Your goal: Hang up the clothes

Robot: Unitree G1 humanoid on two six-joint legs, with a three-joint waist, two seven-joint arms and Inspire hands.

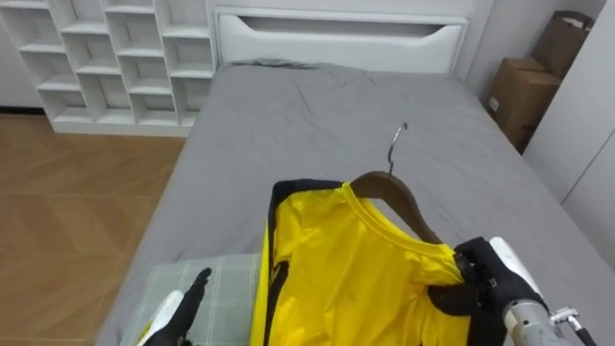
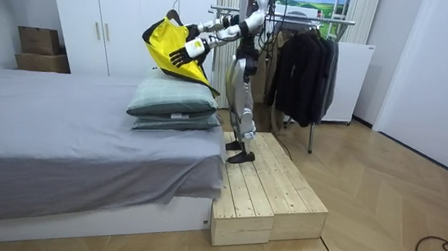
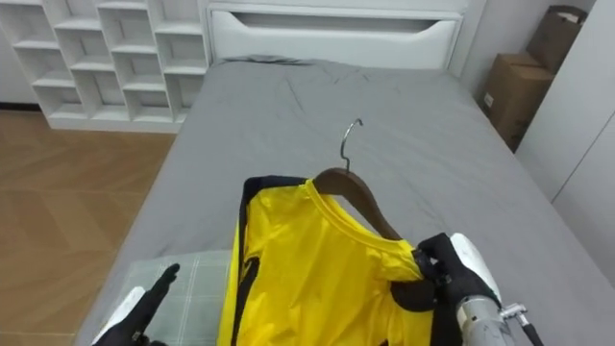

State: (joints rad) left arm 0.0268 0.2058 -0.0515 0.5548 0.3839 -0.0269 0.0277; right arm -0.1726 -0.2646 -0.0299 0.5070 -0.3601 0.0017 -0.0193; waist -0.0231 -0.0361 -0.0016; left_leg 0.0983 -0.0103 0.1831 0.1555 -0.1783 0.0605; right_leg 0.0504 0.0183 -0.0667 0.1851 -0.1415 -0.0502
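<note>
the right hand (image 1: 479, 279) is curled round one shoulder of the bright yellow shirt (image 1: 356, 274), which hangs on a brown wooden hanger with a metal hook (image 1: 402, 197), held up over the grey bed (image 1: 317, 115). the left hand (image 1: 183, 312) is open, fingers straight, above a pale green checked pillow (image 1: 229, 279). the robot stands on a low wooden platform (image 2: 271, 188) beside the bed.

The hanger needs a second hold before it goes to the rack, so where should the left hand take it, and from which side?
Probably the bare wooden neck of the hanger, just under the metal hook, coming from the robot's left. The right hand is clamped on the right shoulder end, the yellow shirt covers the rest, and the open left hand is low on that side.
</note>
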